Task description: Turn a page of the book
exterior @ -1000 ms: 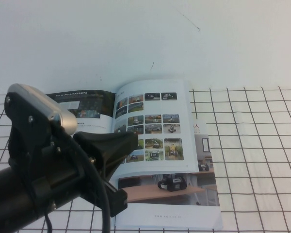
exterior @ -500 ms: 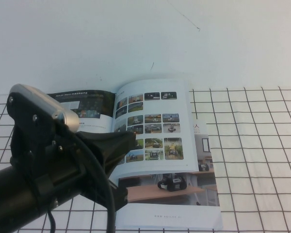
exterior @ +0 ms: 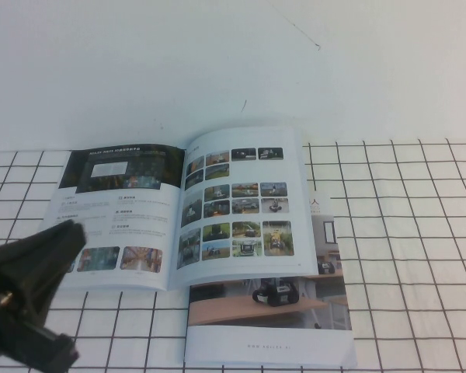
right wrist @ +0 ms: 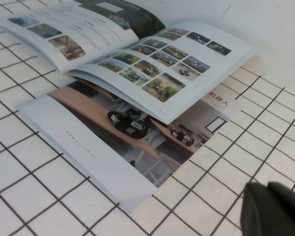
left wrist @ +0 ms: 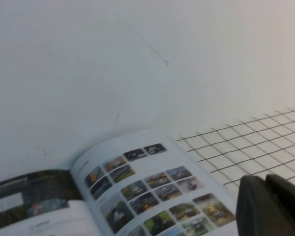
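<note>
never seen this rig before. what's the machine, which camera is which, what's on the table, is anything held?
It is a two-armed tabletop robot, each arm ending in a gripper.

The high view looks down from a raised camera on the robot's side. The black shape at its lower left is the left gripper, off the thin glossy white-paged book and holding nothing. The other two views come from cameras on each wrist; the dark lump at each frame's edge is that arm's own gripper. The right gripper hangs above the cloth, also holding nothing.

On the white cloth with a black grid the book lies open. The turned page with a dark banner and three small photos lies flat on the left. Under the book lies a second booklet with a wooden-desk photo cover.
</note>
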You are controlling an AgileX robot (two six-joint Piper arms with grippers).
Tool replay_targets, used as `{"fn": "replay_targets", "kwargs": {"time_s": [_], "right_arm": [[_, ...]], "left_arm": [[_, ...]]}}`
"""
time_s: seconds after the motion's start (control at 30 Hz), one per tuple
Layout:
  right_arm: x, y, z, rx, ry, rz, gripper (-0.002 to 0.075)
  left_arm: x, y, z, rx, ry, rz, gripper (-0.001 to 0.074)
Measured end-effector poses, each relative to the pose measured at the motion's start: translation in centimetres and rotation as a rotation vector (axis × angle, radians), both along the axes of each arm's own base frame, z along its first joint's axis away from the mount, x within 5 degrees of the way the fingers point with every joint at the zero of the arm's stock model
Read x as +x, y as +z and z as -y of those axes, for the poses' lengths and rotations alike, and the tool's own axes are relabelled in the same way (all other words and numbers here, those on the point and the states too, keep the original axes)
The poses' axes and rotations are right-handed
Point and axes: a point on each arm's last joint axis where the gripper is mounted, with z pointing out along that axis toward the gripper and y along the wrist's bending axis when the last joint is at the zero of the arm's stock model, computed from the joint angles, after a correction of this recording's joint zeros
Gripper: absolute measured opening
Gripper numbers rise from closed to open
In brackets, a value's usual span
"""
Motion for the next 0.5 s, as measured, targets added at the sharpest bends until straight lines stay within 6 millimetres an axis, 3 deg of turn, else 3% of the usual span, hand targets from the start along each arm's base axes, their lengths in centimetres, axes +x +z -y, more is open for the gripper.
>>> {"fn": "replay_targets", "kwargs": {"time_s": [0.33,0.5], "right_arm": [[0.0,0.0,0.0,0.000,0.000,0.000,-0.0001],[0.0,0.0,0.0,0.000,0.000,0.000,-0.0001]], "left_arm": [[-4.8,-6.1,-4.6,-0.029,0.250,-0.068,-0.0003],[-5.7,-10.2,-6.0,-0.005,0.433,-0.085,-0.0003]]}}
